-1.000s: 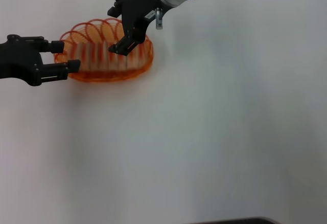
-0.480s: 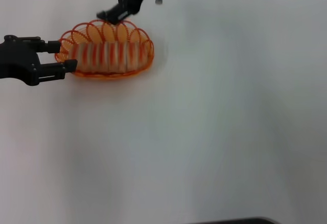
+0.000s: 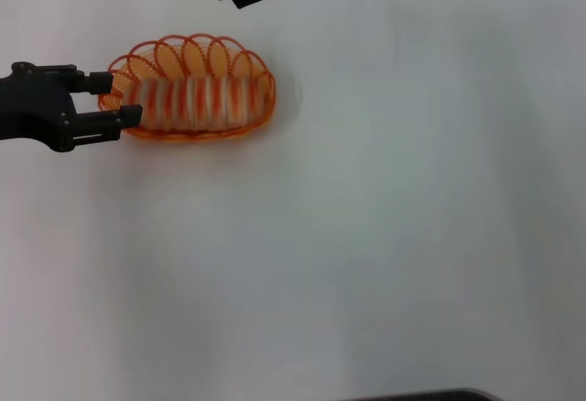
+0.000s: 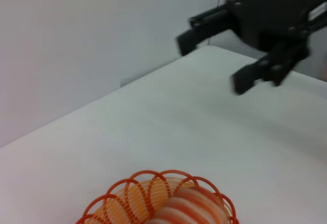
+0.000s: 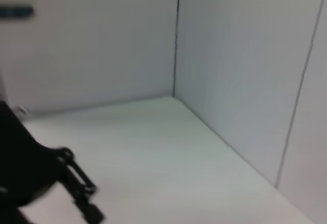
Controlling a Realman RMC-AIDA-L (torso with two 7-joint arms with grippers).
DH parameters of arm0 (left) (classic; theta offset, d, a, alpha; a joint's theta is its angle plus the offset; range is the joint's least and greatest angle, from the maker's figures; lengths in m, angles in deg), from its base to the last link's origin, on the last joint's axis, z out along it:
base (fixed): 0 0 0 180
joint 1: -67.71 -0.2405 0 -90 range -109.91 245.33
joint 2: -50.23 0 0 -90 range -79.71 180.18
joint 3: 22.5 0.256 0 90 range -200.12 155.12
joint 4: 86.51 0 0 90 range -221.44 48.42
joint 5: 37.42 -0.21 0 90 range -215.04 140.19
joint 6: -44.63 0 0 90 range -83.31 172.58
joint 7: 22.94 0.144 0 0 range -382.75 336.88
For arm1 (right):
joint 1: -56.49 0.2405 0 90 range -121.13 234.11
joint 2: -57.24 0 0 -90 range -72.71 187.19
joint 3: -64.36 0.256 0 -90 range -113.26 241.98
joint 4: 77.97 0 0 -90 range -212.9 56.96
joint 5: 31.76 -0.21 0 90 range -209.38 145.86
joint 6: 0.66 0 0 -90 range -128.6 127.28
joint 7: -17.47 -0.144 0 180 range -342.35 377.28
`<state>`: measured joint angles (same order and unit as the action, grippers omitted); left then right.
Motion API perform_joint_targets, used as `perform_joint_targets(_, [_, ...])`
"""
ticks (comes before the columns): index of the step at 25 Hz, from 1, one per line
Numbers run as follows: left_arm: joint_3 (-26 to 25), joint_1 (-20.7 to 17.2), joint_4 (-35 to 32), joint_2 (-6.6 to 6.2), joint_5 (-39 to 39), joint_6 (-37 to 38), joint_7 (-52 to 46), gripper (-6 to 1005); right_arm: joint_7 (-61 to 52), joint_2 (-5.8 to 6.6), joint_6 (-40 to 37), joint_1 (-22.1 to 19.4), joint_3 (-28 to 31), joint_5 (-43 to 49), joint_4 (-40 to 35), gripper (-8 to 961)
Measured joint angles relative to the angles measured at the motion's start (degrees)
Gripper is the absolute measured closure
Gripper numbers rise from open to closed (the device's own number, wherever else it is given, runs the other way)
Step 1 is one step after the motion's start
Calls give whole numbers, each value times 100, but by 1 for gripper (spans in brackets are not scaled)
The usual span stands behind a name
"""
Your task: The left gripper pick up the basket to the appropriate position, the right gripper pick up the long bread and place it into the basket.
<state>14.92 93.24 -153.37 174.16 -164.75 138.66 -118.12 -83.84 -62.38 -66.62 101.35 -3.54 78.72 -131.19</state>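
long bread (image 3: 194, 101) lies lengthwise inside basket (image 3: 261, 113) on white table (image 3: 385, 236) | left gripper (image 3: 121, 99) fingers spread astride basket's left end | right gripper (image 4: 214, 55) raised behind basket, fingers apart, empty | no readable writing
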Motion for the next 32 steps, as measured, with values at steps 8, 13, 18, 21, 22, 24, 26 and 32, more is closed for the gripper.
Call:
perform_joint_targets(8, [1,4,7,0,24,-84,-5,384,-22,15,-1334,-559,1147,-182,-9,21])
perform_joint_targets(13, [-1,5,7,0,25,-137,-23,384,248,92,-1829,-1219,1220,-155,-10,22])
perform_joint_targets(18, [1,23,21,0,32,-154,-38,384,759,98,-2113,-1632,1230,-152,-12,22])
perform_joint_targets(21, [2,60,88,0,25,-158,-39,384,1034,118,-2268,-1920,1233,-75,-11,22])
perform_joint_targets(22, [2,67,109,0,11,-160,-39,384,1034,118,-2268,-1920,1233,-75,-11,22])
perform_joint_targets(24, [2,72,137,-7,-4,-176,-40,384,1039,171,-2273,-2015,1245,44,-12,22])
perform_joint_targets(26, [2,73,158,-13,-9,-196,-40,384,1061,216,-2270,-2111,1275,206,-7,22])
perform_joint_targets(32, [6,78,179,-19,-88,-170,-42,384,1221,187,-2282,-2236,1479,692,9,22])
